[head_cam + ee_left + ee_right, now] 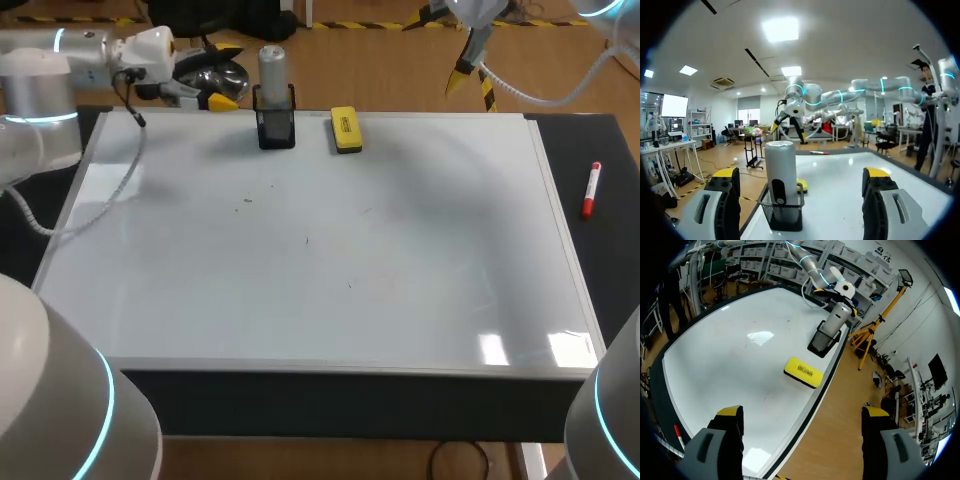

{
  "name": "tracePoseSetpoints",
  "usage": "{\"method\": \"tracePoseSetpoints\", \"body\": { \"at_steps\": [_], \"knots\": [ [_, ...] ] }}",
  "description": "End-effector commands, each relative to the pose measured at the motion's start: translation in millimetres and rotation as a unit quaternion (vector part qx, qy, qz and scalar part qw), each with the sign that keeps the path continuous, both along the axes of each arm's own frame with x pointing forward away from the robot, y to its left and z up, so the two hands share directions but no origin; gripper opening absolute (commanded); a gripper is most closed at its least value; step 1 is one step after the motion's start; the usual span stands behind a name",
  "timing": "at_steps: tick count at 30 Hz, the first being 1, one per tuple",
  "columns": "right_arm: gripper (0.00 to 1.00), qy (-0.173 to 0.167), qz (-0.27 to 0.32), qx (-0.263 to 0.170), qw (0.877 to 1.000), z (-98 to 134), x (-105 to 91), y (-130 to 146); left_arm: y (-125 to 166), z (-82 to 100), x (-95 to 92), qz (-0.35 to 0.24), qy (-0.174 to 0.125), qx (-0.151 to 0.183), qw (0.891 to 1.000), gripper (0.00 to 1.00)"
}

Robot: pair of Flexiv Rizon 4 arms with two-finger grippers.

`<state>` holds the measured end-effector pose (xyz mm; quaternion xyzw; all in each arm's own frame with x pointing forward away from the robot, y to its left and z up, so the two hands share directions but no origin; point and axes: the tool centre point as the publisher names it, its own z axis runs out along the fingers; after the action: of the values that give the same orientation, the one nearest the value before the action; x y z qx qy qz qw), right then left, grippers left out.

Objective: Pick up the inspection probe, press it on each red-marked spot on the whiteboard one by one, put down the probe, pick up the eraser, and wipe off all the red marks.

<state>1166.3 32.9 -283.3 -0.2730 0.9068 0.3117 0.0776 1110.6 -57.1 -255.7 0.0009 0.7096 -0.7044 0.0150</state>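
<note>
The grey cylindrical probe (272,70) stands upright in a black mesh holder (276,128) at the whiteboard's (320,260) far edge. A yellow eraser (346,130) lies just right of it. I see only faint smudges and small specks on the board, no clear red marks. My left gripper (225,78) hovers open past the far left corner, level with the probe (781,172), which stands a little ahead between its fingers, untouched. My right gripper (472,85) hangs open high beyond the far edge, to the right of the eraser (802,372) and the probe (837,320).
A red marker (591,190) lies on the black table right of the board, also visible from the right wrist (677,432). The board's raised frame (350,368) runs along its front edge.
</note>
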Motion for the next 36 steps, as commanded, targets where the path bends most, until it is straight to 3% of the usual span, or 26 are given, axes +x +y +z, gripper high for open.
{"method": "tracePoseSetpoints", "body": {
  "at_steps": [1,12,20,24,30,33,35,36],
  "knots": [
    [1.0,0.001,0.001,-0.003,1.0,1,0.8,0,12,4.4,-26.6,0.128,0.0,0.02,0.992,1.0],
    [1.0,0.001,0.001,-0.003,1.0,1,0.8,0,29,0.1,-54.0,0.185,0.004,0.044,0.982,1.0],
    [1.0,0.001,0.001,-0.003,1.0,1,0.8,0,33,-6.9,-68.8,0.192,0.018,0.068,0.979,1.0],
    [1.0,0.001,0.001,-0.003,1.0,1,0.8,0,41,-13.6,-75.1,0.22,0.038,0.08,0.971,1.0],
    [1.0,0.001,0.001,-0.003,1.0,1,0.8,0,44,-15.6,-84.8,0.236,0.04,0.108,0.965,1.0],
    [1.0,0.001,0.001,-0.003,1.0,1,0.8,0,43,-16.2,-87.8,0.241,0.044,0.109,0.963,1.0],
    [1.0,0.001,0.001,-0.003,1.0,1,0.8,0,44,-17.3,-88.8,0.27,0.05,0.112,0.955,1.0],
    [1.0,0.001,0.001,-0.003,1.0,1,0.8,0,44,-17.9,-88.4,0.256,0.052,0.105,0.96,1.0]
  ]
}}
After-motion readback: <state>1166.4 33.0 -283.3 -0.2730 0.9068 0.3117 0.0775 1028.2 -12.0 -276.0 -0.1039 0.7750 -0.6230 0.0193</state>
